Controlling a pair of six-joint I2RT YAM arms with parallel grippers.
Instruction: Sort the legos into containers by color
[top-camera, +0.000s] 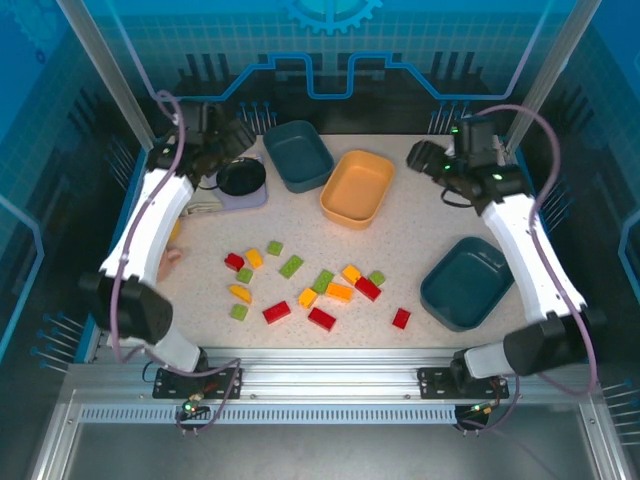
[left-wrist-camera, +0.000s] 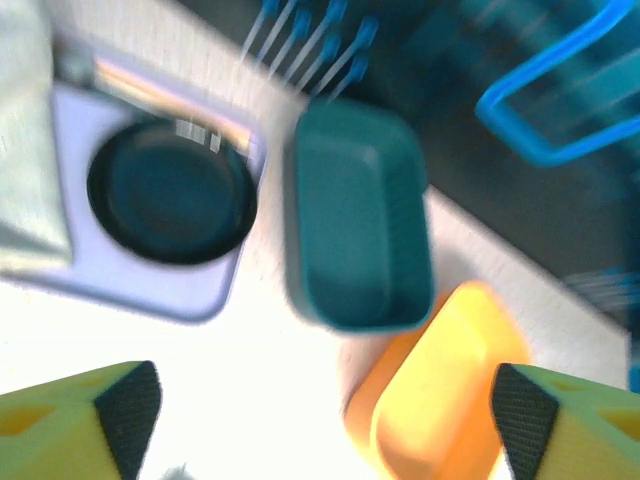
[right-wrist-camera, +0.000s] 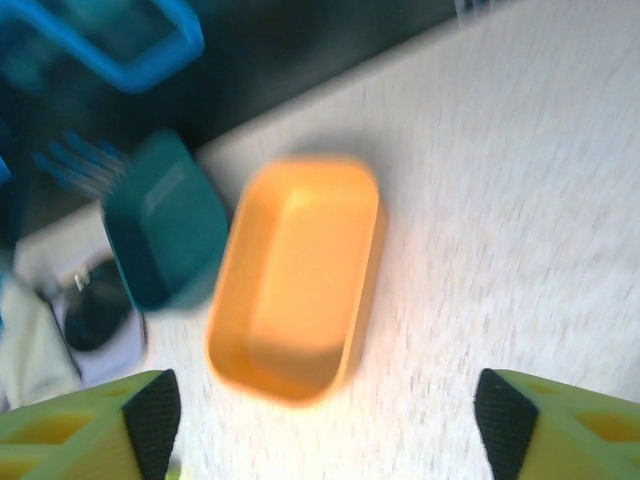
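Legos (top-camera: 322, 282) scattered centre-front, one tray (top-camera: 357, 187) behind them, second tray (top-camera: 298, 155) just left of it, third tray (top-camera: 467, 283) at right

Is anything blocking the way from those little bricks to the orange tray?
Nothing visible does: only bare table lies between the bricks and the orange tray, and the tray is empty.

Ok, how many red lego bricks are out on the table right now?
5 red bricks: one at the cluster's left end, two along its near edge, one beside an orange brick, one alone toward the right teal tray. None looks hidden.
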